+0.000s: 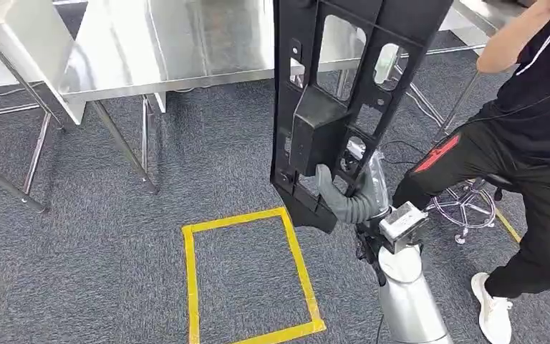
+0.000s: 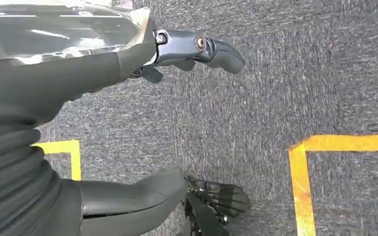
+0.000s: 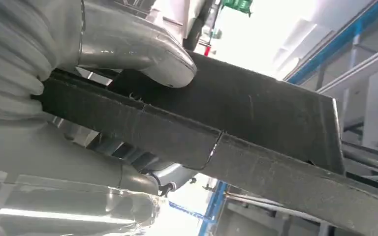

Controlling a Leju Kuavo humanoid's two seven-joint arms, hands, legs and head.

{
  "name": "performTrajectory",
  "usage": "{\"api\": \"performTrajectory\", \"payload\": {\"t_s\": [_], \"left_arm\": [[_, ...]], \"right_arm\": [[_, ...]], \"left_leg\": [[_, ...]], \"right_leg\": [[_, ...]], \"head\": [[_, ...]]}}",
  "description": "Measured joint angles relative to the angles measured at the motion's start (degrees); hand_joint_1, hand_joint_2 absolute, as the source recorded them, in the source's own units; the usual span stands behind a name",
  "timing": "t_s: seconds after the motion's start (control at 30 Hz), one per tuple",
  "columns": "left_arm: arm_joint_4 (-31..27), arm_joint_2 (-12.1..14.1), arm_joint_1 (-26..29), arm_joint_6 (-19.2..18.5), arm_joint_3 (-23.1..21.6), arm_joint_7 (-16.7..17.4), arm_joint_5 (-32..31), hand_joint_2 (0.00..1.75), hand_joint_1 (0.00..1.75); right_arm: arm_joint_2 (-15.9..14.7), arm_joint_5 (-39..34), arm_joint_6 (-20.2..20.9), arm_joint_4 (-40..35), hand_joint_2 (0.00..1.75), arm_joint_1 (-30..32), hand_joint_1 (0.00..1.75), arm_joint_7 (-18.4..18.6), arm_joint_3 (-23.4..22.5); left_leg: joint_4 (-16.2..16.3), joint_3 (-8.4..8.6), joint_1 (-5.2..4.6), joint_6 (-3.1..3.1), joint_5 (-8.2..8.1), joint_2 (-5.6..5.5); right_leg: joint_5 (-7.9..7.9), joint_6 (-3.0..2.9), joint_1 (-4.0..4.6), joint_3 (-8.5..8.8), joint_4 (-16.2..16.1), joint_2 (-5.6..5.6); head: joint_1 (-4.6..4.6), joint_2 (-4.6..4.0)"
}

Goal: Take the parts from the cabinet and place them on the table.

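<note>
The right hand (image 1: 344, 188) has its fingers clamped on the lower end of the black part (image 1: 344, 86), held upright before the worktop (image 1: 179, 43). It looks stiff, long, top-heavy. Left hand (image 2: 128, 123) fingers are apart, empty.

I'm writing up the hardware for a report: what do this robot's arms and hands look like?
The right arm is a smooth silver tube with a boxy silver block at the wrist. The right hand has a grey ribbed cover and clear plastic wrap. The left hand shows the same ribbed cover, a thick grey thumb, darker metallic fingers and clear wrap.
</note>
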Motion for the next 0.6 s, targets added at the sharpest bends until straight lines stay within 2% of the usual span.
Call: {"api": "performTrajectory", "payload": {"t_s": [0.03, 0.07, 0.13, 0.17, 0.2, 0.23, 0.27, 0.3, 0.33, 0.37, 0.4, 0.43, 0.47, 0.5, 0.53, 0.57, 0.6], "left_arm": [[0.0, 0.09, -0.13, -0.24, 0.0, 0.09, 0.0, 1.75, 0.0], [0.0, 0.13, -0.05, -0.41, -0.02, 0.33, -0.04, 1.75, 0.0], [0.02, 0.15, -0.01, -0.46, 0.0, 0.83, -0.07, 1.75, 0.0], [0.0, 0.26, -0.02, -0.46, 0.0, 0.94, -0.07, 1.75, 0.0], [0.0, 0.2, -0.05, -0.46, -0.02, 0.96, -0.07, 1.75, 0.0], [0.0, 0.22, -0.15, -0.46, -0.02, 0.96, -0.07, 1.75, 0.0], [0.0, 0.24, -0.24, -0.46, -0.02, 0.96, -0.07, 1.75, 0.0], [0.0, 0.22, -0.21, -0.46, -0.02, 0.96, -0.07, 1.75, 0.0], [0.0, 0.22, -0.11, -0.46, -0.02, 1.01, -0.07, 1.75, 0.0], [0.0, 0.24, -0.05, -0.46, -0.02, 1.03, -0.07, 1.75, 0.0], [0.0, 0.26, -0.01, -0.46, -0.02, 1.07, -0.07, 1.75, 0.0], [0.0, 0.26, -0.02, -0.48, -0.02, 1.07, -0.07, 1.75, 0.0], [0.0, 0.35, -0.04, -0.48, 0.0, 1.07, -0.07, 1.75, 0.0], [0.0, 0.5, -0.12, -0.48, 0.0, 1.09, -0.07, 1.75, 0.0], [0.0, 0.44, -0.21, -0.5, -0.02, 1.09, -0.11, 1.75, 0.0], [-0.02, 0.44, -0.32, -0.5, -0.02, 1.09, -0.07, 1.75, 0.0], [-0.02, 0.44, -0.26, -0.61, -0.02, 1.12, -0.05, 1.75, 0.0]], "right_arm": [[0.13, 0.13, 0.02, -0.04, 1.75, 0.04, 1.75, 0.18, 0.07], [0.22, 0.11, 0.02, -0.11, 1.75, -0.05, 1.75, 0.29, 0.04], [0.35, 0.11, 0.02, -0.11, 1.75, -0.05, 1.75, 0.31, 0.07], [0.44, 0.13, 0.02, -0.15, 1.75, -0.08, 1.75, 0.31, 0.11], [0.55, 0.15, 0.02, -0.17, 1.75, -0.09, 1.75, 0.33, 0.13], [0.63, 0.13, 0.02, -0.18, 1.75, -0.1, 1.75, 0.33, 0.13], [0.66, 0.13, 0.02, -0.17, 1.75, -0.1, 1.75, 0.31, 0.13], [0.66, 0.13, 0.02, -0.15, 1.75, -0.05, 1.75, 0.33, 0.13], [0.66, 0.13, 0.02, -0.15, 1.75, 0.01, 1.75, 0.33, 0.13], [0.66, 0.13, 0.02, -0.15, 1.75, 0.01, 1.75, 0.33, 0.13], [0.66, 0.13, 0.02, -0.15, 1.75, 0.01, 1.75, 0.33, 0.15], [0.7, 0.13, 0.02, -0.15, 1.75, -0.01, 1.75, 0.33, 0.15], [0.79, 0.13, 0.02, -0.15, 1.75, -0.09, 1.75, 0.33, 0.17], [0.81, 0.13, 0.02, -0.15, 1.75, -0.1, 1.75, 0.33, 0.17], [0.85, 0.13, 0.02, -0.18, 1.75, -0.23, 1.75, 0.31, 0.17], [0.89, 0.13, 0.02, -0.18, 1.75, -0.29, 1.75, 0.31, 0.17], [1.03, 0.15, 0.02, -0.18, 1.75, -0.26, 1.75, 0.33, 0.2]], "left_leg": [[0.43, -0.25, -0.36, -0.44, -0.55, -0.16], [0.3, -0.28, -0.34, -0.55, -0.59, -0.14], [0.22, -0.14, -0.04, -0.84, -0.8, -0.24], [0.58, -0.11, 0.17, -1.17, -1.21, 0.22], [2.2, -0.72, 0.05, -1.49, -1.9, 2.15], [5.9, -2.66, 0.1, -1.83, -3.62, 3.31], [10.67, -5.37, 0.18, -2.05, -5.59, 3.85], [16.44, -9.03, 0.19, -2.18, -7.42, 4.13], [19.58, -11.64, 0.2, -2.15, -7.5, 4.15], [18.72, -12.1, 0.19, -1.89, -5.61, 4.15], [14.9, -10.85, 0.14, -1.49, -2.42, 4.15], [9.72, -8.64, -0.05, -0.85, 0.7, 4.18], [3.61, -5.78, -0.42, 0.29, 3.69, 4.56], [2.15, -4.82, -0.7, 0.76, 2.9, 5.14], [1.58, -4.61, -0.93, 0.79, 2.5, 5.4], [1.57, -4.67, -1.06, 0.93, 2.32, 5.18], [1.11, -4.62, -1.21, 1.13, 2.28, 4.99]], "right_leg": [[0.04, -0.81, 0.21, 0.65, -0.47, 0.16], [-0.05, -1.4, 0.36, 0.59, -0.13, 0.12], [-0.31, -2.17, 0.6, 0.46, 0.05, 0.08], [-0.35, -2.57, 0.17, 0.76, -0.07, -0.01], [-0.56, -2.95, 0.23, 1.08, -0.08, -0.13], [-0.8, -3.48, 0.37, 1.38, -0.08, -0.41], [-1.02, -3.8, 0.48, 1.59, -0.07, -0.7], [-1.29, -4.12, 0.61, 1.78, -0.06, -0.99], [-1.53, -4.15, 0.72, 1.98, -0.05, -1.11], [-1.85, -4.12, 0.8, 2.34, -0.06, -1.18], [-2.23, -4.05, 0.93, 2.86, -0.07, -1.21], [-2.58, -3.98, 1.1, 3.44, -0.14, -1.31], [-3.01, -3.91, 1.19, 4.11, -0.23, -1.45], [-3.23, -3.79, 1.14, 4.35, -0.4, -1.48], [-3.47, -3.38, 1.69, 4.48, -0.48, -1.53], [-3.56, -3.14, 1.28, 4.53, -0.78, -1.59], [-3.36, -2.8, 1.28, 5.09, -1.07, -1.78]], "head": [[0.09, 0.0], [-0.07, 0.0], [-0.11, 0.0], [-0.13, 0.0], [-0.24, 0.0], [-0.35, 0.0], [-0.35, 0.0], [-0.31, 0.0], [-0.35, 0.0], [-0.35, 0.0], [-0.33, 0.0], [-0.33, 0.0], [-0.33, 0.0], [-0.26, 0.0], [-0.3, 0.0], [-0.33, 0.0], [-0.31, 0.0]]}}
